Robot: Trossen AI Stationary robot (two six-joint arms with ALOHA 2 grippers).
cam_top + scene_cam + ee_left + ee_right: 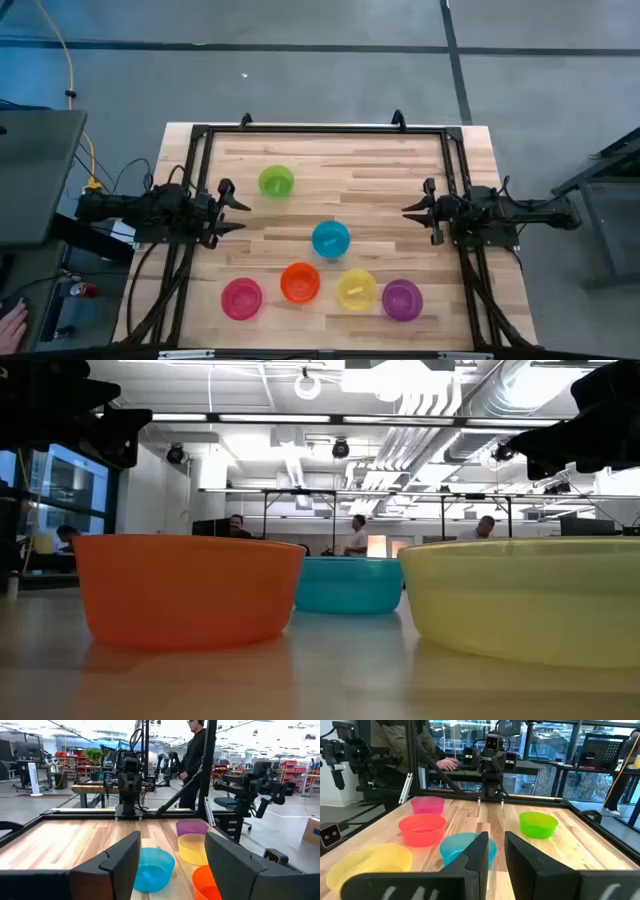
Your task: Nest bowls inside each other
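Observation:
Six small round bowls stand upright on their bases on the wooden table, all apart. In the high view they are lime green (276, 181), blue (331, 239), orange (300, 282), yellow (357, 289), purple (402, 299) and pink (242, 298). My left gripper (244, 214) hovers half open at the table's left side, left of the green and blue bowls. My right gripper (406, 213) hovers at the right side, open by only a narrow gap (496, 840). The left wrist view shows the blue bowl (152, 867) ahead between the fingers.
A dark metal frame (320, 129) runs along the table's far edge and both sides. Bare wood (350, 165) lies between the green bowl and the far rail. A person's hand (10, 322) shows off the table at near left. A person (196, 755) stands beyond the table.

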